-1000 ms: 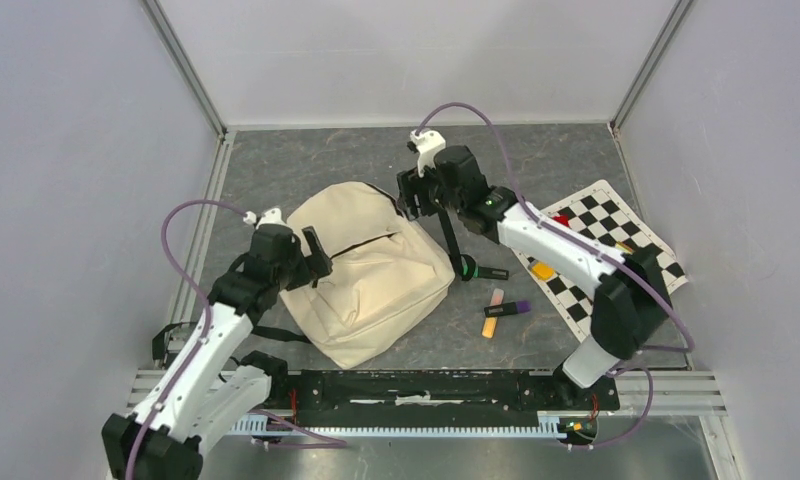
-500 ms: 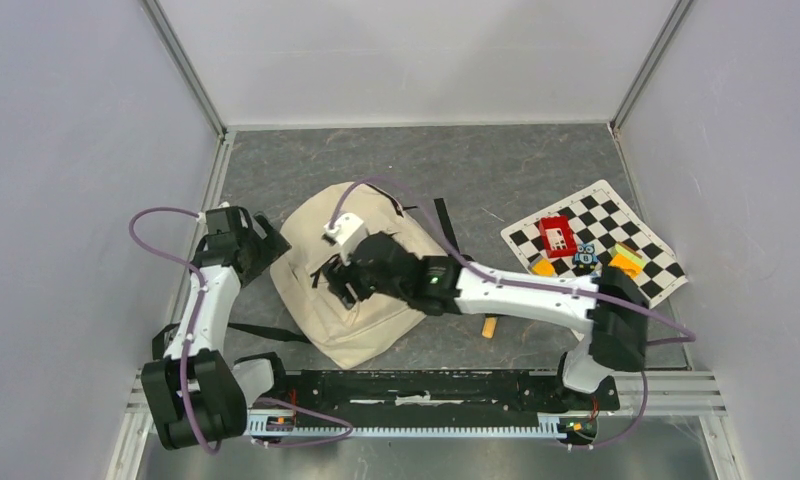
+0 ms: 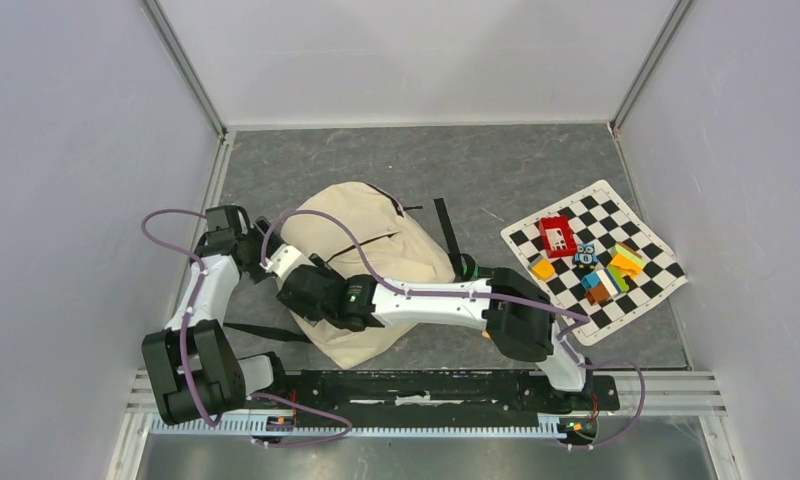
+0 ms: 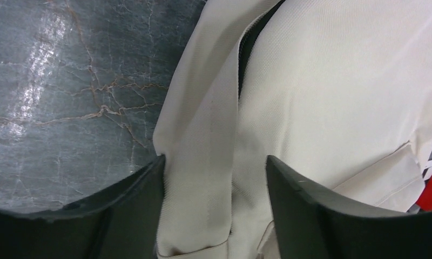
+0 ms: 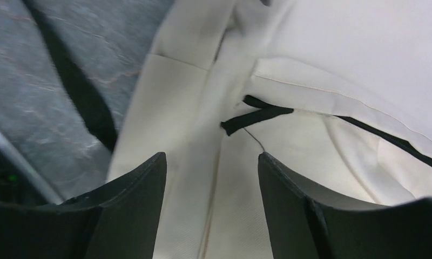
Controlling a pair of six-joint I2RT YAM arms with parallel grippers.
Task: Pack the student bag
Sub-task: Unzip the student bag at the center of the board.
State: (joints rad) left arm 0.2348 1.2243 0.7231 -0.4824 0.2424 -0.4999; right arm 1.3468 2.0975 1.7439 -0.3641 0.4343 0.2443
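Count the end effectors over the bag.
2. The left end effector straddles the left edge of the student bag; the right end effector hovers over its near-left part. Neither is hidden.

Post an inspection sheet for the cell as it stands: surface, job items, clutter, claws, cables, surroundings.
Surface: grey marbled mat.
Job's things: cream bag lying centre-left; black strap trails to its right.
Clutter: checkerboard at right, carrying a red box and coloured blocks.
Claws: left claw open, astride a fold at the bag's left edge; right claw open over the bag, near a black pull tab.
Cables: purple cables loop off both arms.
Surroundings: pale walls, metal corner posts.
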